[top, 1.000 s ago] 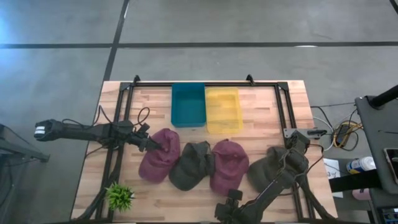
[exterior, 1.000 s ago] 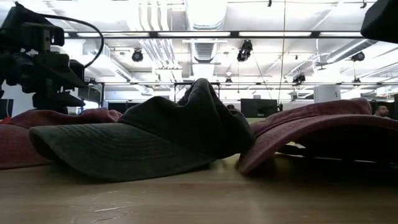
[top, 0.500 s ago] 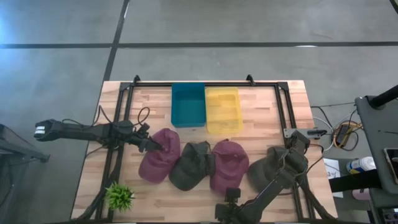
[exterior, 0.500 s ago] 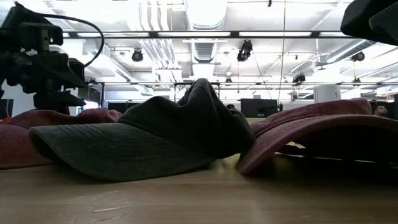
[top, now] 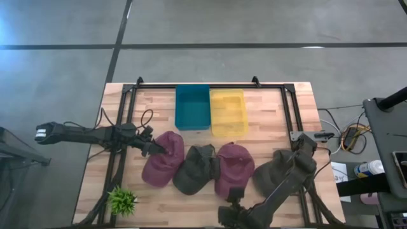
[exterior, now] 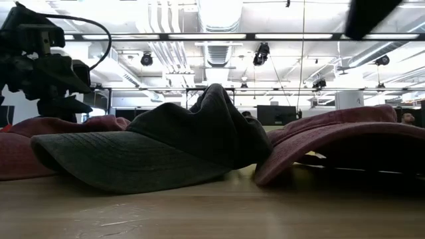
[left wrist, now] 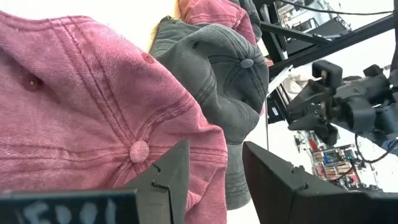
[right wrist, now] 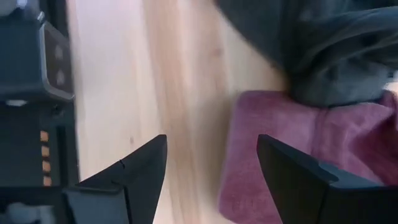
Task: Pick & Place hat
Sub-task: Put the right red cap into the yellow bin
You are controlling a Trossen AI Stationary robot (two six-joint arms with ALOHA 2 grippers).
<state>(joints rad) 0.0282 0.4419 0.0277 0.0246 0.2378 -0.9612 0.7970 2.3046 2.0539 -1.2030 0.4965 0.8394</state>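
Observation:
Four caps lie in a row on their brims across the table's middle: a maroon one (top: 162,160), a dark green one (top: 196,169), a second maroon one (top: 233,168) and an olive one (top: 276,169). My left gripper (top: 156,149) is open and hovers at the left maroon cap's crown (left wrist: 87,106), with a finger beside the top button (left wrist: 138,150). My right gripper (top: 231,213) is open at the near edge, above bare wood beside the second maroon cap's brim (right wrist: 273,155). My left gripper comes in slanting from the table's left, with its open fingers (left wrist: 169,177) over the left and middle part of the left maroon cap's crown. Whether they touch the cloth I cannot tell.
A teal bin (top: 192,107) and a yellow bin (top: 227,112) stand side by side at the far middle. A small green plant (top: 122,200) sits at the near left corner. A black frame (top: 122,127) runs along the table's sides. Bare wood (top: 191,207) lies near the front edge.
My right gripper has risen and moved a little toward the table's far side. In the low view its dark body slides in from the upper right. The left arm and the caps have stayed put.

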